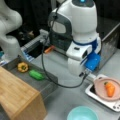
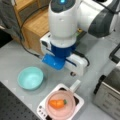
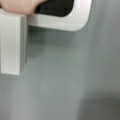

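- We see the arm's wrist and hand hanging well above the grey table (image 1: 62, 100), but the gripper's fingers are hidden behind the white hand body in both front views, and the wrist view shows no fingertips.
- We cannot tell how the jaws stand, but they hold nothing.
- Nearest to the gripper is the pan handle (image 2: 75, 86), a pale bar sticking out from the pink pan (image 2: 61, 102) toward the hand; in the wrist view the handle (image 3: 12, 43) fills the upper left, with the table beneath it.
- The gripper does not touch that handle; it is well above it.
- The pink pan (image 1: 107, 88) rests on a white hob (image 1: 100, 98), just beyond the handle from the gripper.
- An orange carrot (image 2: 57, 103) with a green top lies inside the pan, also seen in a front view (image 1: 110, 89).
- A teal bowl (image 2: 30, 78) stands on the table near the gripper, apart from the pan.
- Well away from the gripper, a yellow pepper (image 1: 22, 67) and a green vegetable (image 1: 36, 74) lie beside a wooden box (image 1: 17, 97).
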